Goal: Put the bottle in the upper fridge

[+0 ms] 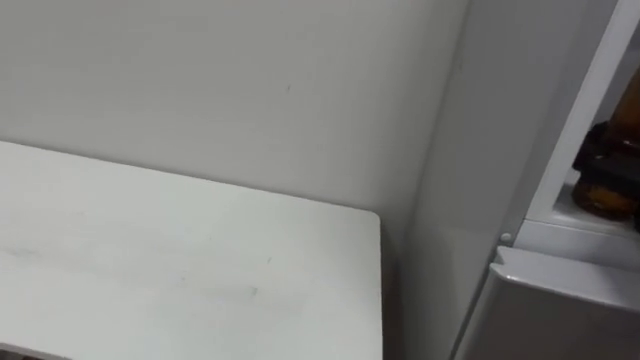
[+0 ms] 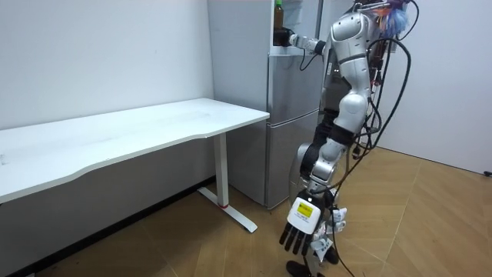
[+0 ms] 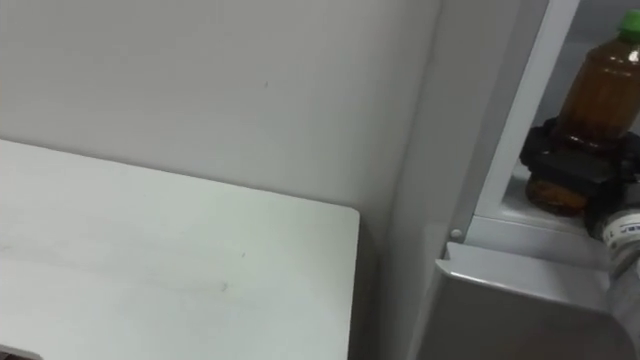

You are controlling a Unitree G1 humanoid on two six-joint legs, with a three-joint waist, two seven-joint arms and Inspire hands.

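White tabletop [image 1: 180, 260] abuts the wall [image 1: 250, 90]; fridge [image 1: 455, 200] at its 3 o'clock. Amber bottle [image 3: 598, 95] stands upright on the upper fridge shelf [image 3: 512, 215].

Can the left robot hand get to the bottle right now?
Probably not. The left robot hand hangs low near the floor, open, while the bottle stands in the upper fridge, gripped by the right robot hand. It looks too far below.

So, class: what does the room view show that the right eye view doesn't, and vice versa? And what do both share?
Room view adds: the left robot hand hanging open near the floor. Right eye view adds: the white shelf under the bottle. Shared: the table, the fridge, and the right robot hand gripping the bottle.
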